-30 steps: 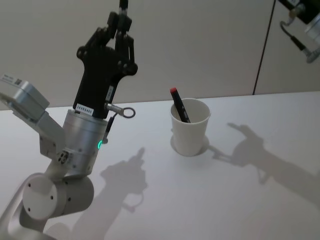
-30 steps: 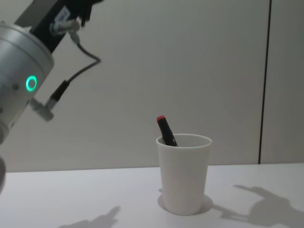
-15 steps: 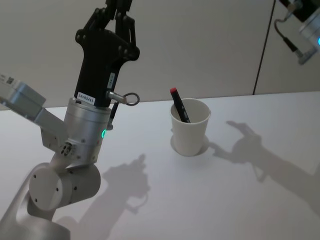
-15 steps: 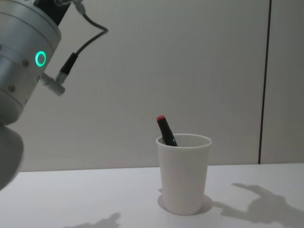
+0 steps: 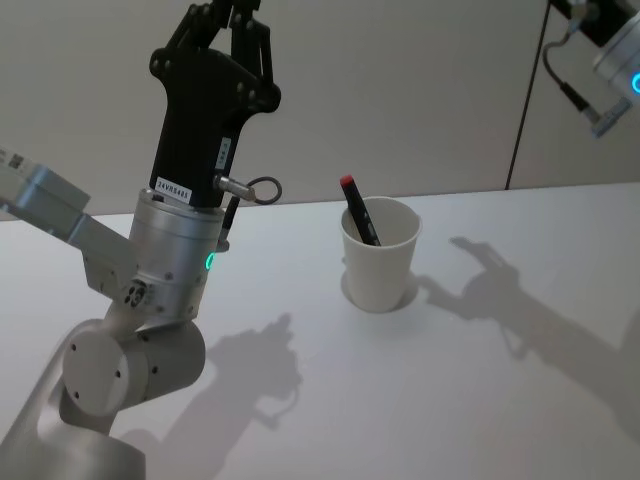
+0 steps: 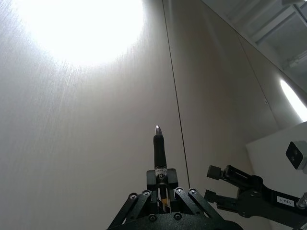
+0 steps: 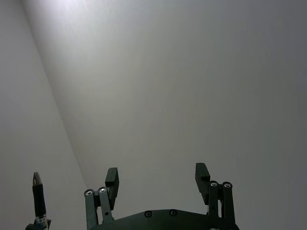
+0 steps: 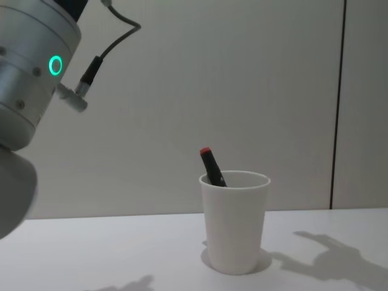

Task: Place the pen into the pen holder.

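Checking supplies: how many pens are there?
2. A red-tipped pen leans in the cup; a dark pen is clamped in the raised left gripper. The right gripper is empty. The cup could hide more.

The pen holder (image 8: 234, 224) stands upright on the white worktop (image 8: 121, 254), well apart from the left arm's wrist (image 8: 30, 66), lower and to its right. A red-capped pen (image 8: 211, 166) leans inside it.

A white table (image 5: 450, 400) carries 1 pen holder (image 5: 380, 265), a white paper cup standing upright.
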### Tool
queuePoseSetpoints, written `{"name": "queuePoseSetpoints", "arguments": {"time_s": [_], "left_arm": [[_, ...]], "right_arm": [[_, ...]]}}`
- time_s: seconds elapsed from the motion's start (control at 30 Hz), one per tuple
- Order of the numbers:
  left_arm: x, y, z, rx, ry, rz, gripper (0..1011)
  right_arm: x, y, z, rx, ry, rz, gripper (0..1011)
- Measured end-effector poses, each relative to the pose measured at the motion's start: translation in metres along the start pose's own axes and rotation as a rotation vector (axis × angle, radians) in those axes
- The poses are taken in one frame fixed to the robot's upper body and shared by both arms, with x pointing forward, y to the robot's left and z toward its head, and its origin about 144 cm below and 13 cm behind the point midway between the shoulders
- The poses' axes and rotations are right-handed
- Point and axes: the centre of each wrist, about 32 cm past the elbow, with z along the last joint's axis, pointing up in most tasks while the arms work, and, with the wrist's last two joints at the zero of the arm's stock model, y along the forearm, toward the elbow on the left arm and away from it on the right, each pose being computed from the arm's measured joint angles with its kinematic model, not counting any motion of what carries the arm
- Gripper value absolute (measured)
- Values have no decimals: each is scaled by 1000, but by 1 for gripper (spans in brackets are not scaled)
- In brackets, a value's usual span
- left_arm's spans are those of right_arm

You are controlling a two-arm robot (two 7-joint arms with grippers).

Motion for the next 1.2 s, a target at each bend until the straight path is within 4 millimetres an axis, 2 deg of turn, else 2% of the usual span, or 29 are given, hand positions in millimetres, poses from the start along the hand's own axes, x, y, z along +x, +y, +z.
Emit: {"name": "queuePoseSetpoints", "arguments": {"time_s": [0.33,0.6,1.2], "left_arm": [[0,-1,0,-8,0,-2,126],[0,-2,0,-11,0,-3,126],[0,-2,0,-15,-1,-4,126]], "right_arm": [[-7,2,4,-41,97,-51,1001],[-10,1,6,-51,114,-27,1002],[-22,-1,8,-25,119,200,1001]]}}
